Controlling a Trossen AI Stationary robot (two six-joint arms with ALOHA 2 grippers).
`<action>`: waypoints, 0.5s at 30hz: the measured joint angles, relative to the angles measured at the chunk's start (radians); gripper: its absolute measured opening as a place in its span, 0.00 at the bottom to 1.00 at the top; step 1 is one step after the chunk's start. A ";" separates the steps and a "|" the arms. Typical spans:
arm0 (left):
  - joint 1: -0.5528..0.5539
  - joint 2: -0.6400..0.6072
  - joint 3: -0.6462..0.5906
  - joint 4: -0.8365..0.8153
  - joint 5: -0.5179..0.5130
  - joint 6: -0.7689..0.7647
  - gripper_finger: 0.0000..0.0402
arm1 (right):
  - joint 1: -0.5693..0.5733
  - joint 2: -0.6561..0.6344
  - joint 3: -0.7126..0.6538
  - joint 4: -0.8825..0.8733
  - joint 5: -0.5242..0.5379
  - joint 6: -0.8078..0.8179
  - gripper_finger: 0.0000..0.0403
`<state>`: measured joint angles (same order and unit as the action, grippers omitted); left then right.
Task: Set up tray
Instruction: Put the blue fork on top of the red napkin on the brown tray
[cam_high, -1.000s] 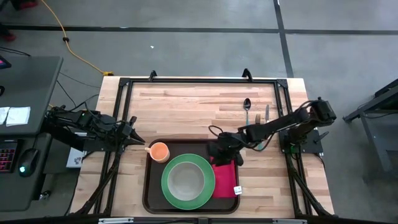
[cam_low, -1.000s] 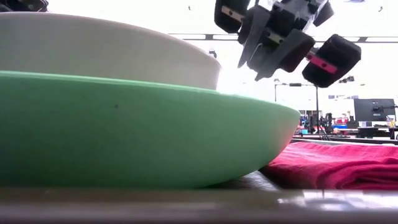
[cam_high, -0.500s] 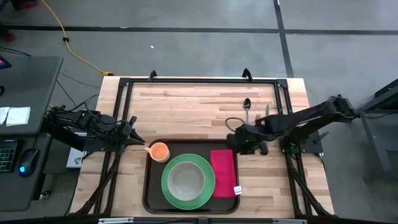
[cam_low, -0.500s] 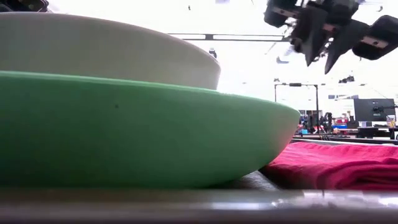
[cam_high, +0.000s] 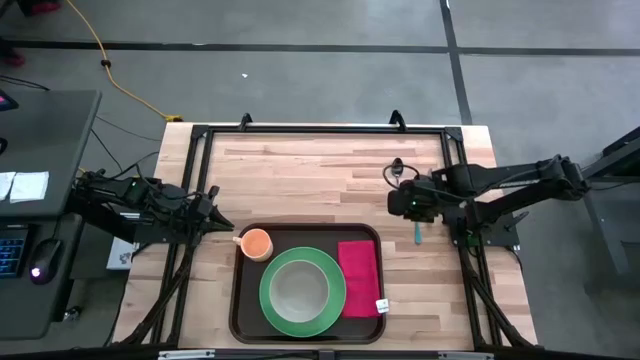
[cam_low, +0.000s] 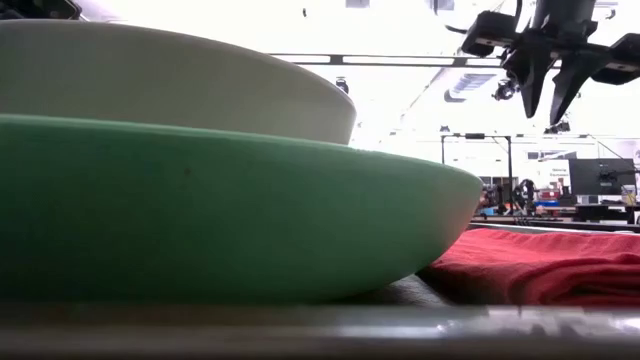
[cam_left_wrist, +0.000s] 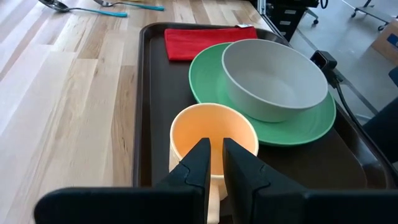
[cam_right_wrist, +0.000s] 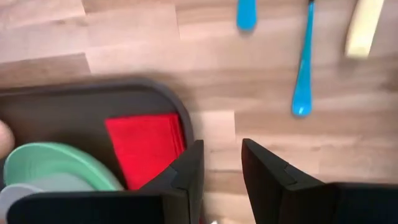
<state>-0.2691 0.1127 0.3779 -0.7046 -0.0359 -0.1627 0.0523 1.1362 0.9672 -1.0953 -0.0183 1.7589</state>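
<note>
Already the tray (cam_high: 308, 327) sits at the desk's (cam_high: 300, 170) near edge. Right gripper (cam_right_wrist: 219, 163), fingers apart and empty, hovers over the cutlery (cam_right_wrist: 303, 68), probably to fetch it; left gripper (cam_left_wrist: 214, 163) waits, fingers nearly closed.

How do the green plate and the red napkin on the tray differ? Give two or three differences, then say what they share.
The green plate is round, while the red napkin is a rectangle. The plate carries a pale bowl; the napkin has nothing resting on it. The plate sits near the middle of the tray, whereas the napkin lies along the side nearer the right arm. Both lie inside the tray's rim, side by side.
</note>
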 joint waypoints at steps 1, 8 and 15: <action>0.000 0.000 0.000 0.000 0.000 0.000 0.18 | -0.012 0.000 0.000 -0.007 0.004 -0.020 0.22; 0.000 0.000 0.000 -0.001 -0.001 0.000 0.18 | -0.089 0.000 0.000 -0.038 0.040 -0.142 0.22; 0.000 0.000 0.000 -0.001 -0.001 0.000 0.18 | -0.155 0.001 0.000 -0.061 0.042 -0.249 0.22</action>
<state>-0.2689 0.1129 0.3779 -0.7055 -0.0364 -0.1631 -0.1032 1.1370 0.9672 -1.1565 0.0235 1.5095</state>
